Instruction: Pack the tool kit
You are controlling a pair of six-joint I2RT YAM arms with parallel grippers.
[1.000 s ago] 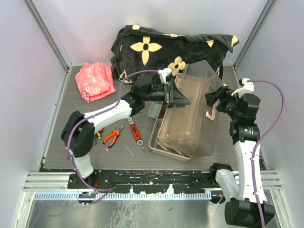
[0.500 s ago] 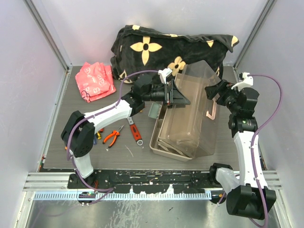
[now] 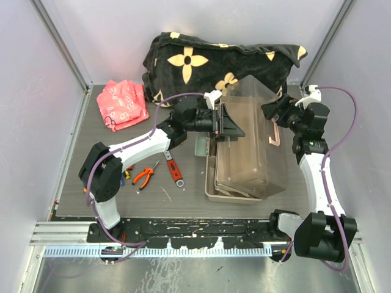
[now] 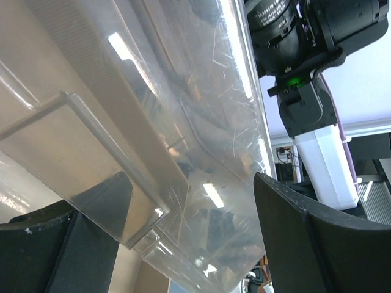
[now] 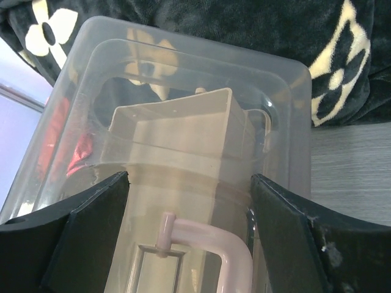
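The large rectangular toolbox of translucent grey-brown plastic (image 3: 244,165) sits toward 3 o'clock on the grey surface (image 3: 183,201), its long side running from 12 to 6. Its clear lid (image 3: 252,101) runs the box's whole length, over the trays and down the 3 o'clock side, its far end just in front of the black blanket with cream flowers (image 3: 214,58).

The left pincer (image 3: 232,125) is at the lid's 9 o'clock edge. In the left wrist view its jaws stand wide apart, with the lid's rim between the black fingers (image 4: 293,244) but not squeezed by them. The right pincer (image 3: 276,112) hangs at the lid's 3 o'clock side, also spread wide and holding nothing. Its own camera looks down on the cream handle (image 5: 211,247) and a beige inner tray (image 5: 177,131).

The orange-handled pliers (image 3: 145,176) and a red-handled wrench (image 3: 174,171) lie loose at 8 o'clock, well apart from the box. A pink packet (image 3: 125,104) rests at 10 o'clock.

The step in hand looks like managing the lid and trays, so packing proper has not begun. The next move probably calls for one arm to steady the lid clear of the opening. The left arm, which is nearer the tools, would then swing toward 8 o'clock and come down over the pliers with its jaws across the handles.
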